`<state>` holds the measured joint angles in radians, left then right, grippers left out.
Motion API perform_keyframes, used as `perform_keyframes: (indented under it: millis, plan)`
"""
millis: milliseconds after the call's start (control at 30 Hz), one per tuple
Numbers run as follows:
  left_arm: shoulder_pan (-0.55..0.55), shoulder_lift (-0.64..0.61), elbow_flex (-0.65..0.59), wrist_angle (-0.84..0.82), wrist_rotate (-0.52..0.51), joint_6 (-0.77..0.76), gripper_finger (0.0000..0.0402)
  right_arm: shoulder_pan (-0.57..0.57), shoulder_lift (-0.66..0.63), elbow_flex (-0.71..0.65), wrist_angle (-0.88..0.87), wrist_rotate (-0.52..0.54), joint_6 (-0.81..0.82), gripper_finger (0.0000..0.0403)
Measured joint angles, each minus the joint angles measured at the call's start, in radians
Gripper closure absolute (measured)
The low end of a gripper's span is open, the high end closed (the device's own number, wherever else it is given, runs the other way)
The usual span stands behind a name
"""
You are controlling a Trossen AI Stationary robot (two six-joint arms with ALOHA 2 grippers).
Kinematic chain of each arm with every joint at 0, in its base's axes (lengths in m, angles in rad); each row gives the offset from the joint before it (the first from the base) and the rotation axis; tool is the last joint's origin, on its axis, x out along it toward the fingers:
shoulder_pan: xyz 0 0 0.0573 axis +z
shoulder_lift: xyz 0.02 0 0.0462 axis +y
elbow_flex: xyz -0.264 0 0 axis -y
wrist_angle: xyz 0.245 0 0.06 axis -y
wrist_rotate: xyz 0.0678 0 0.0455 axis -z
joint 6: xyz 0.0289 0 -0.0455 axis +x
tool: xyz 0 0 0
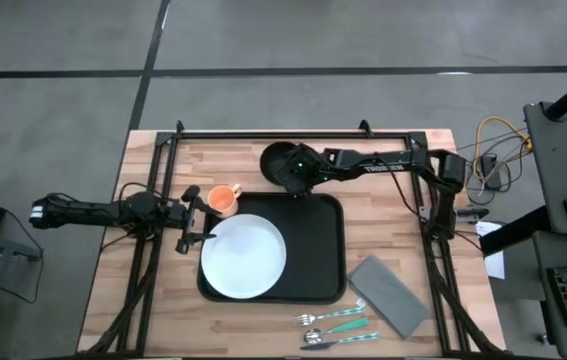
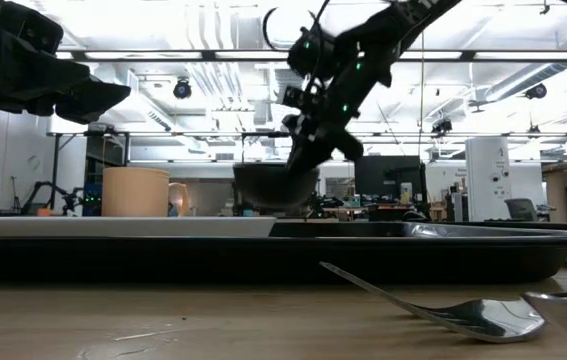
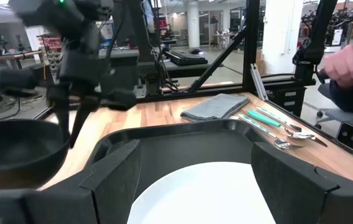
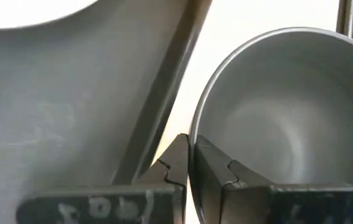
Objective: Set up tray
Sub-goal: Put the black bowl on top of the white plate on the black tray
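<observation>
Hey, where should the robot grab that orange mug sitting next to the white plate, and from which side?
Probably by its rim. The orange mug stands upright, mouth open upward, inside the black rectangular tray by the round white plate. The left gripper is nearest; come from above, one finger inside the wall, away from the handle.

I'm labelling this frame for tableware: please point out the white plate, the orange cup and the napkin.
plate (image 1: 244,258): high view, middle of its white face.
cup (image 1: 224,199): high view, its open top.
napkin (image 1: 389,295): high view, middle of the grey cloth.
</observation>
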<state>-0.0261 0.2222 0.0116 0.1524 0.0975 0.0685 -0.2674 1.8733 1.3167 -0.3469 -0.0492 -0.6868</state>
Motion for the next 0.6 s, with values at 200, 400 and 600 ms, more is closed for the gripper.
perform_keyframes:
  millis: [200, 400, 600]
  plan:
    - [0.000, 0.000, 0.000, 0.000, 0.000, 0.000, 0.0122, 0.077, -0.073, -0.001, -0.017, -0.001, 0.031, 0.0394]
    - [0.000, 0.000, 0.000, 0.000, 0.000, 0.000, 0.0122, 0.193, -0.093, 0.002, -0.073, -0.013, -0.005, 0.0394]
    - [0.000, 0.000, 0.000, 0.000, 0.000, 0.000, 0.0122, 0.280, -0.092, 0.003, -0.036, -0.030, -0.053, 0.0394]
